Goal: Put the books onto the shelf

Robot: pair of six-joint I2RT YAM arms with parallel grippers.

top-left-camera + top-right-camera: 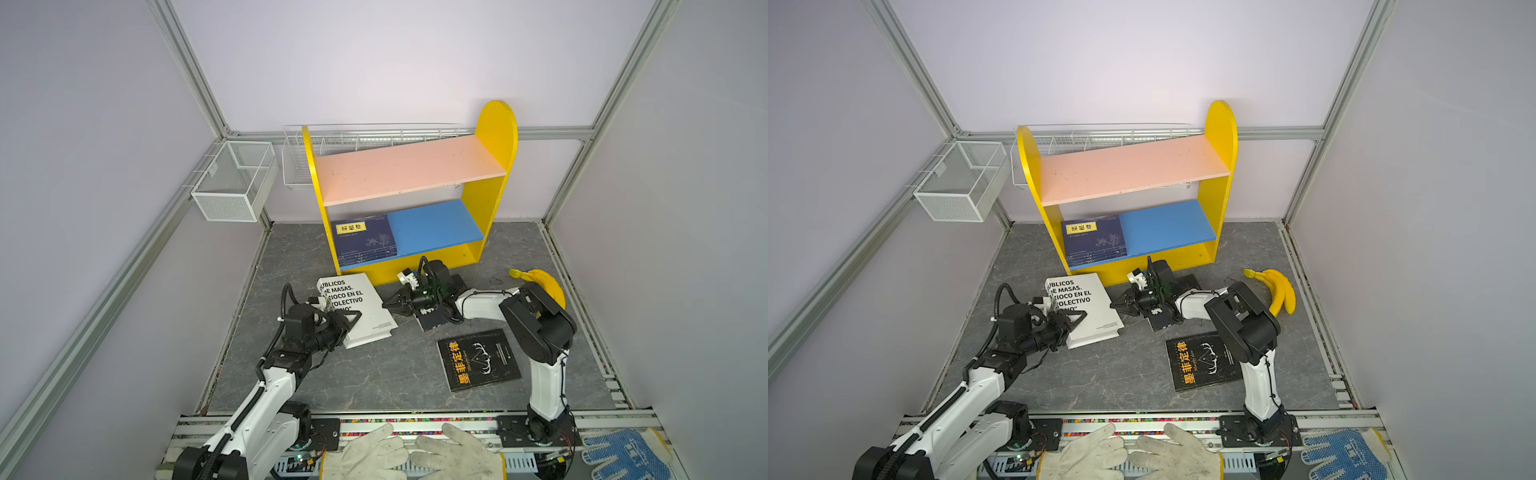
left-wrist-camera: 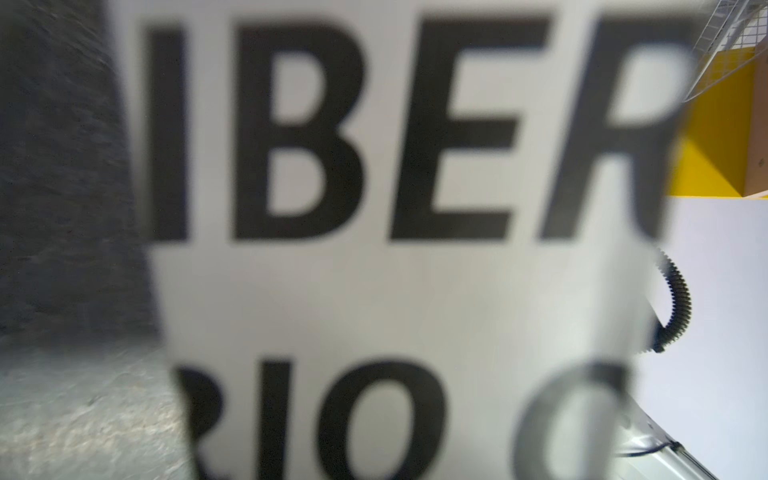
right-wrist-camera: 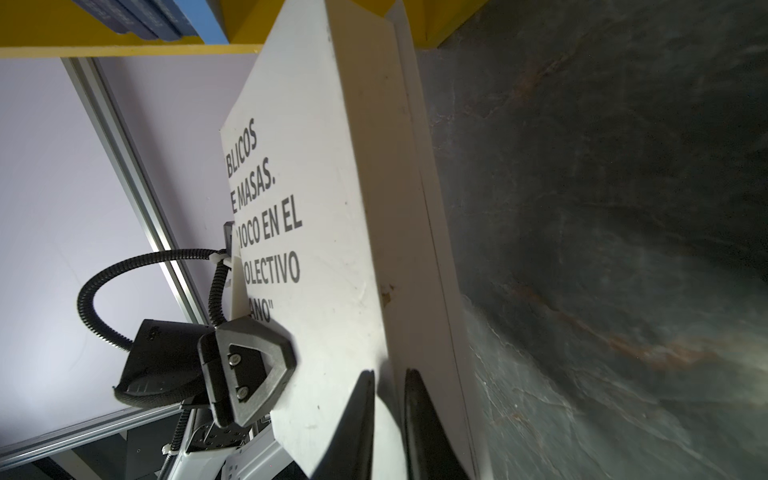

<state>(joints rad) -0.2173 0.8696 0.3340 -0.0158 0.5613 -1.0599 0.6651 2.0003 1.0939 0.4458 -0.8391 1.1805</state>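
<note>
The task looks about half done: a stack of navy books [image 1: 365, 241] lies flat at the left end of the blue lower board [image 1: 436, 224] of the shelf [image 1: 494, 137], and the pink upper board [image 1: 411, 166] is bare. Three books are left on the counter [image 1: 374, 382]. The white book [image 1: 365, 311] sits just in front of the shelf's foot left of centre in both top views. One black book [image 1: 478, 359] lies flat and cover up at lower right, and another black book [image 1: 430, 322] is mostly hidden under the right arm. The white book is the one in hand. The left pincer [image 1: 351, 320] appears clamped on its left edge, one finger across the cover. The right pincer [image 1: 388, 306] sits at its right edge with a narrow gap between the fingers; I cannot tell whether it touches. The book's long axis runs from the shelf's foot toward the lower right, the top of its lettering toward the shelf. In the right wrist view it seems tipped up from the counter.
</note>
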